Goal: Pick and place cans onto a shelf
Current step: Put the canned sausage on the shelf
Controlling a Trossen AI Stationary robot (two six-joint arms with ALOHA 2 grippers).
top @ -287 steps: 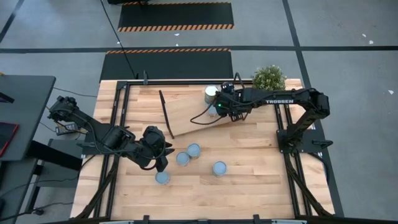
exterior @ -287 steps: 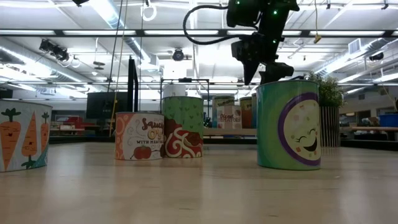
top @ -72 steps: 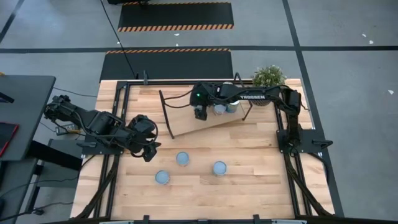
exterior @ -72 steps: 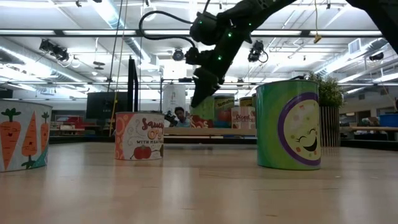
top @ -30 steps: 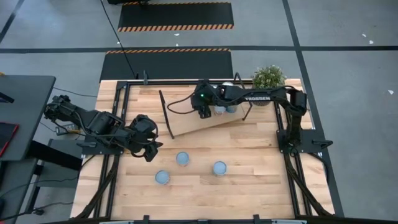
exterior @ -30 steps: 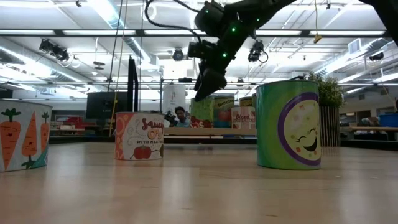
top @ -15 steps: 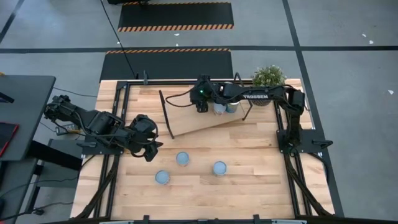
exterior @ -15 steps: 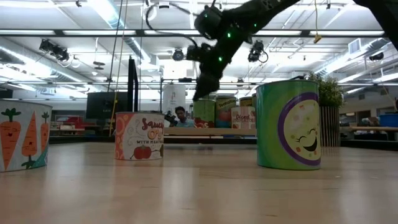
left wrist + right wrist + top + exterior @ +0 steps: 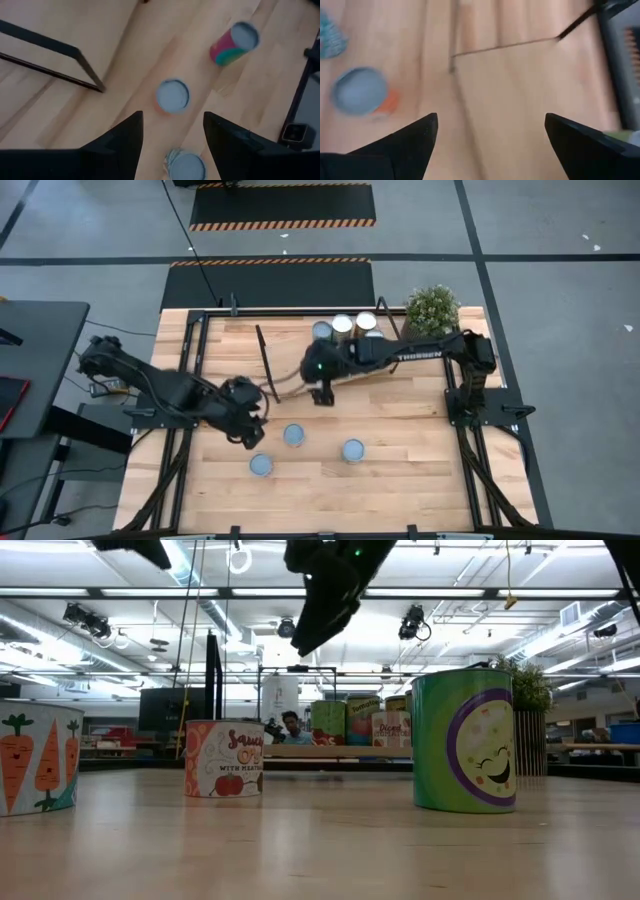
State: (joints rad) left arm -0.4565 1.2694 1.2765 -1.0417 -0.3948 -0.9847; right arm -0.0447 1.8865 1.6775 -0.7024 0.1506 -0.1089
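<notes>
Three cans stand on the table: one (image 9: 293, 435), one (image 9: 261, 465) and one (image 9: 352, 450). At least four more cans (image 9: 343, 326) stand along the far edge of the light-wood shelf (image 9: 300, 360); in the low view they show far back (image 9: 362, 720). My left gripper (image 9: 250, 432) is open and empty, left of the table cans; its wrist view (image 9: 173, 114) looks down on a blue-topped can (image 9: 173, 95). My right gripper (image 9: 320, 393) is open and empty above the shelf's near edge; its wrist view (image 9: 491, 116) shows an orange-sided can (image 9: 360, 91).
A potted green plant (image 9: 432, 305) stands at the far right corner. The shelf's black frame end (image 9: 266, 365) rises at its left end. The table's black side rails (image 9: 190, 380) run along both edges. Bare tabletop lies near the front edge (image 9: 400, 480).
My right gripper has drawn back from the cans at the shelf's far edge toward the table's near edge and risen, empty; a blue-topped can now shows standing there. My left gripper is still about where it was, near the table cans.
</notes>
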